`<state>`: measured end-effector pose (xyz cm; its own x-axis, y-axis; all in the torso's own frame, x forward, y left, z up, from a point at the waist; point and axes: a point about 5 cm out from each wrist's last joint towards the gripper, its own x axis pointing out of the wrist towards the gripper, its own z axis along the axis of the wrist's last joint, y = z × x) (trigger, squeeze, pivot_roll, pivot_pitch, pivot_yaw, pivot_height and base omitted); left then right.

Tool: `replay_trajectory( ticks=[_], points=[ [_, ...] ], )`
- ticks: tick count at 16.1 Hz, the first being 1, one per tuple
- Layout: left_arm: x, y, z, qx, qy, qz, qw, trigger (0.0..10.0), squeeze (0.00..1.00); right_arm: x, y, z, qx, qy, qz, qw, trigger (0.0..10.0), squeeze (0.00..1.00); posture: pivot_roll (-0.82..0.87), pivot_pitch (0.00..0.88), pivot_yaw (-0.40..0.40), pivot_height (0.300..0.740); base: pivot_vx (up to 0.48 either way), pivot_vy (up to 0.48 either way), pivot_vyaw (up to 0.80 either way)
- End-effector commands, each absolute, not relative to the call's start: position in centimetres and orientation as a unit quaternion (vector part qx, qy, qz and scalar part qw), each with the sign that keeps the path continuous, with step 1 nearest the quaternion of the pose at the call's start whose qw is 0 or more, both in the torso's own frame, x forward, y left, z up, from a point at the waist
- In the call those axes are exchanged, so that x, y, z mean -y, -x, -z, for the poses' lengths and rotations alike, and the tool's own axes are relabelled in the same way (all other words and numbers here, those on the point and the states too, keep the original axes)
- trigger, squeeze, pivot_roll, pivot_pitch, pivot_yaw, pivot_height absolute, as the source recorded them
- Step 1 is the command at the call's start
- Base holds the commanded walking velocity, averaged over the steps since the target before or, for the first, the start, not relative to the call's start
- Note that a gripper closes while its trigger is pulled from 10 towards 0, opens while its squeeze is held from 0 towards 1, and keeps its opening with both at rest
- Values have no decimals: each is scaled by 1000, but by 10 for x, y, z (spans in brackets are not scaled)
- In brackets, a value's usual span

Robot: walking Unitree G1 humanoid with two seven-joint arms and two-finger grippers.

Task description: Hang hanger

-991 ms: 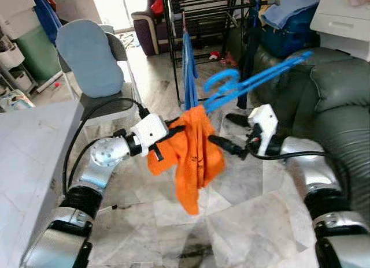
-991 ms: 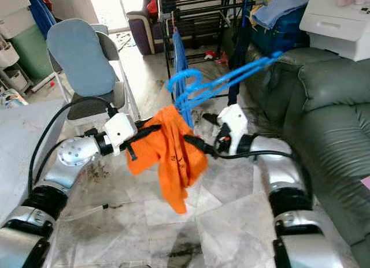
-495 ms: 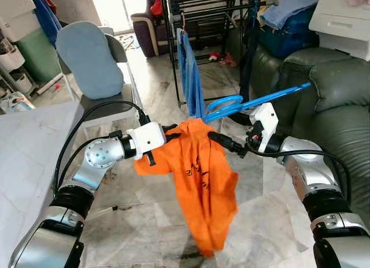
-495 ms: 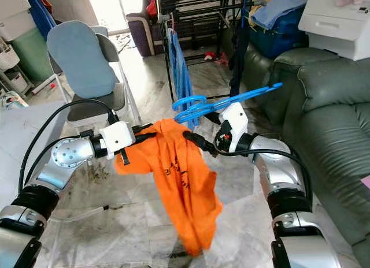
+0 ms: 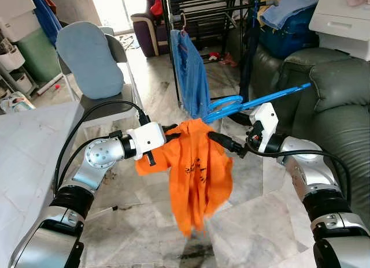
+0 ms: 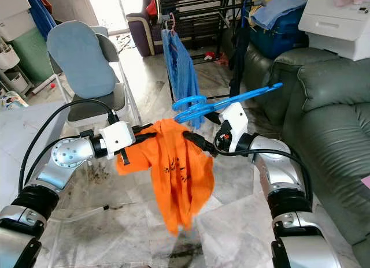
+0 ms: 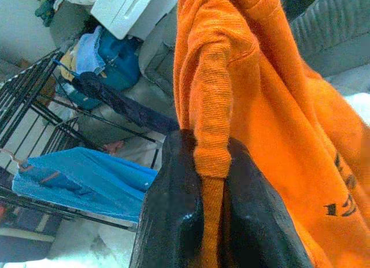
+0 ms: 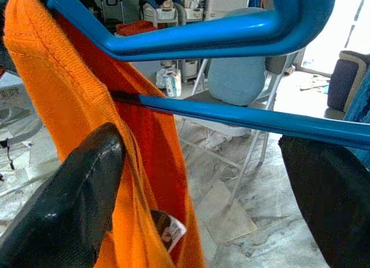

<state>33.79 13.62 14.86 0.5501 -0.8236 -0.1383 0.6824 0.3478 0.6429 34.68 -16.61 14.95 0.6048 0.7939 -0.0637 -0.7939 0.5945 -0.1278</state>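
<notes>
An orange shirt [image 5: 196, 170] hangs in mid-air between my arms, its hem loose above the floor. My left gripper [image 5: 171, 129] is shut on a fold at the shirt's shoulder; in the left wrist view the cloth [image 7: 243, 77] is pinched between both black fingers [image 7: 173, 222]. A blue hanger [image 5: 260, 99] lies nearly level above my right gripper [image 5: 218, 141], with one end tucked into the shirt's neck. In the right wrist view the fingers [image 8: 87, 187] stand wide apart, and the hanger's lower bar [image 8: 231, 115] crosses the gap beside the orange cloth [image 8: 69, 95].
A black drying rack [image 5: 208, 8] stands behind with a blue garment [image 5: 191, 71] hanging from it. A chair with a blue cushion [image 5: 89, 60] is at the back left, a pale table [image 5: 29, 158] at the left, and a dark green sofa [image 5: 341, 106] at the right.
The hanger came down a little. The shirt dropped open and its hem has since swung back up. The blue garment on the rack swayed.
</notes>
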Motion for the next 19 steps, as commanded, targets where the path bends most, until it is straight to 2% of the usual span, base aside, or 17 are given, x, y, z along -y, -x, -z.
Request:
replay_trajectory(
  ticks=[1,5,6,7,8,10,11,13,14,15,16,17,18,19],
  points=[
    [-140,-339,-155,115,-347,456,812,0,0,162,-347,-154,10,69,-450,890,10000,0,-39,0,132,740,0,0,0],
    [-142,-340,-153,112,-348,453,813,0,0,163,-347,-155,10,67,-448,891,10000,0,-39,0,132,740,0,0,0],
    [-162,-356,-146,68,-265,346,897,0,0,164,-344,-132,-53,145,-446,882,10000,0,-51,0,117,740,0,0,0],
    [-171,-361,-142,46,-227,295,927,0,0,165,-342,-122,-77,187,-449,871,10000,0,-52,0,110,740,0,0,0],
    [-172,-362,-142,43,-226,288,930,0,0,166,-342,-123,-70,200,-450,868,10000,0,-53,0,106,740,0,0,0],
    [-174,-359,-133,33,-216,265,939,0,0,167,-350,-129,-50,183,-408,893,10000,0,-61,0,100,740,0,0,0],
    [-174,-354,-119,20,-204,247,947,0,0,158,-353,-127,-35,187,-374,908,10000,0,-72,0,94,740,0,0,0],
    [-175,-350,-108,6,-187,219,958,0,0,152,-355,-122,-30,178,-339,923,10000,0,-72,0,83,740,0,0,0],
    [-178,-347,-100,-7,-172,199,965,1490,0,149,-357,-121,-27,172,-306,936,10000,0,-71,0,77,740,0,0,0],
    [-181,-341,-91,-21,-162,184,969,2627,0,150,-360,-120,-32,128,-276,952,10000,0,-65,0,69,740,0,0,0],
    [-184,-337,-86,-29,-156,176,972,2980,0,150,-361,-119,-38,82,-260,961,10000,0,-63,0,65,740,0,0,0],
    [-193,-330,-80,-35,-151,159,975,2902,0,150,-361,-117,-44,49,-241,968,10000,0,-60,0,63,740,0,0,0],
    [-202,-324,-74,-41,-135,136,981,2902,0,151,-359,-111,-58,45,-235,969,10000,0,-53,0,59,740,0,0,0],
    [-210,-316,-67,-50,-117,109,986,3608,0,152,-355,-100,-86,40,-219,971,10000,0,-51,0,55,740,0,0,0]
  ],
)
